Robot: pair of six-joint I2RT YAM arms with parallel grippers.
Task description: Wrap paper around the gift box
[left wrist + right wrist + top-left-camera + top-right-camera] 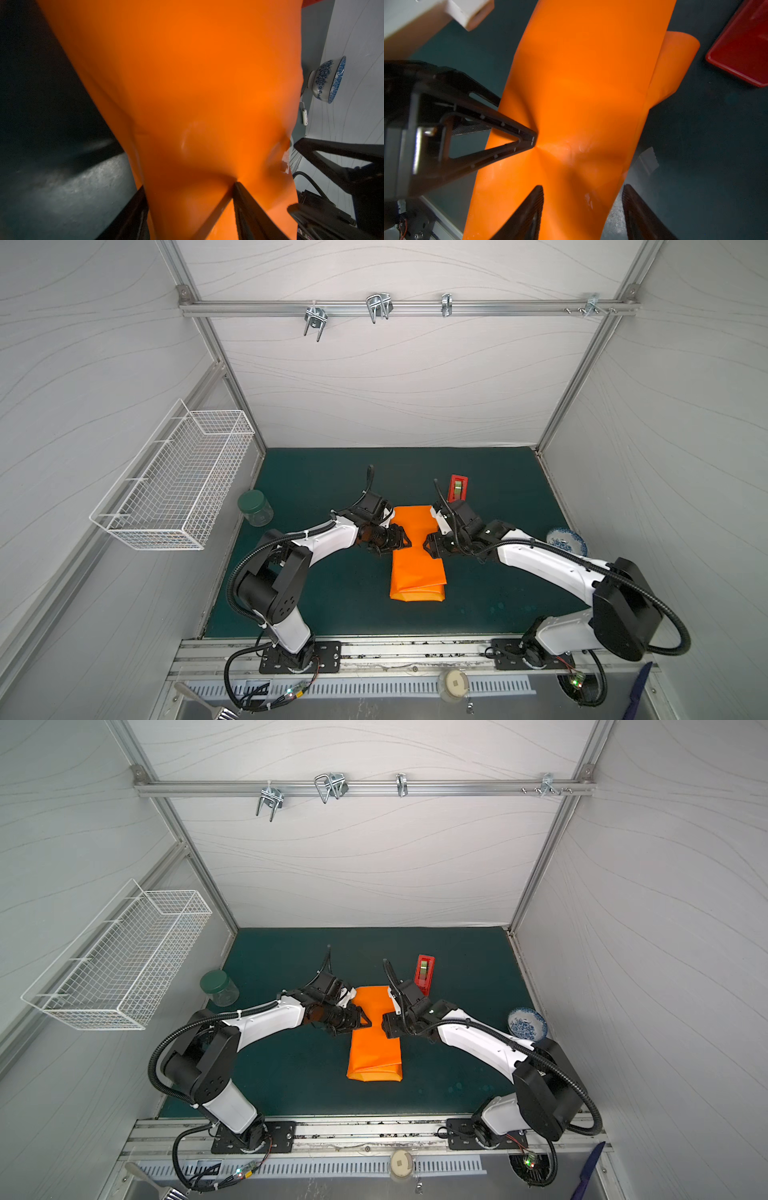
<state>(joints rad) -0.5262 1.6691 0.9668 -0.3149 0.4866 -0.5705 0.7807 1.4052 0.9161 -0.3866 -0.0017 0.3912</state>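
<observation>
The orange paper point(417, 572) point(374, 1052) lies folded into a long parcel in the middle of the green mat. The gift box is hidden inside it. My left gripper point(401, 540) point(365, 1021) reaches in from the parcel's left edge at mid-length. In the left wrist view it point(190, 186) is part open against the paper point(187, 83), one finger dimpling the top. My right gripper point(428, 546) point(384, 1025) faces it from the right edge. In the right wrist view it point(583, 187) is open, one finger over the paper point(581, 72), the other over bare mat.
A red tape dispenser point(457, 488) point(425, 973) stands just behind the right wrist. A blue-patterned bowl point(566, 540) point(328, 81) sits at the mat's right edge. A green-lidded jar point(254, 508) stands at the left edge, below a white wire basket point(174, 477) on the wall.
</observation>
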